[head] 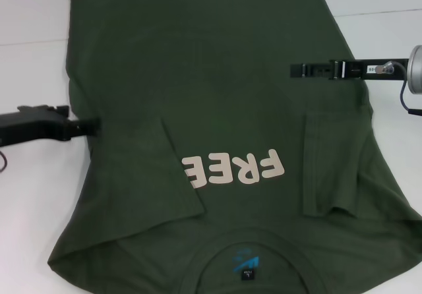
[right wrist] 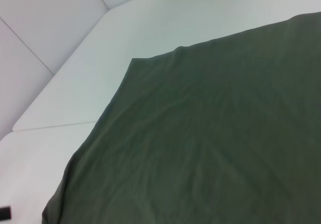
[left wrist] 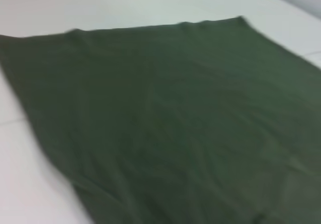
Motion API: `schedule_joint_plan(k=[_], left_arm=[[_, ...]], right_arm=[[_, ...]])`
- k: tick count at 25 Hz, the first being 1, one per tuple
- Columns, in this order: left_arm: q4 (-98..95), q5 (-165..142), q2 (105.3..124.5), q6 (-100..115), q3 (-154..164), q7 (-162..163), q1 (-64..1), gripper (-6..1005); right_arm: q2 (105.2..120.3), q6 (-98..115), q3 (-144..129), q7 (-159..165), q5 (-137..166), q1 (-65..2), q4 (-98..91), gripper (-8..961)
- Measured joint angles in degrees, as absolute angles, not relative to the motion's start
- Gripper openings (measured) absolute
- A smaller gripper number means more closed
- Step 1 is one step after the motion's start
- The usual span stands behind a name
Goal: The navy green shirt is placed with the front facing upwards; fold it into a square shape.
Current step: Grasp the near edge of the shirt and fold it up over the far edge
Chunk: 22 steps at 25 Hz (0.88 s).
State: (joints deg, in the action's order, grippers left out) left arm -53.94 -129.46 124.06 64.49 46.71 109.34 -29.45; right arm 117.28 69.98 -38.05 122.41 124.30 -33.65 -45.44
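The navy green shirt (head: 231, 96) lies front up on the white table, its collar and blue inner label (head: 245, 264) nearest me and the cream "FREE" print (head: 234, 167) across the chest. Both short sleeves are folded inward onto the body, one on the left (head: 178, 182) and one on the right (head: 333, 162). My left gripper (head: 92, 124) reaches in low at the shirt's left edge, its tip just above the cloth. My right gripper (head: 295, 70) hangs over the shirt's right side, farther from me. Both wrist views show smooth green cloth (left wrist: 175, 133) (right wrist: 210, 148) and white table.
Bare white table (head: 33, 195) shows on both sides of the shirt and beyond its far hem (left wrist: 150, 25). A table seam and a panelled wall (right wrist: 45, 28) lie past the far corner of the cloth.
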Motion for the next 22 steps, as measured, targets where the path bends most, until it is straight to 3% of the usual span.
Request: schedule_joint_plan(k=[7, 22], left_arm=[[-54.0, -124.1, 123.93, 77.2, 40.5, 101.8, -26.8, 784], [-54.7, -122.1, 123.39, 100.2, 31.7, 94.0, -20.4, 785]], right_arm=[[116.62, 73.0, -37.0, 118.9, 119.2, -31.6, -45.2, 898], [111.55, 91.1, -29.8, 113.8, 113.4, -23.8, -40.7, 882]])
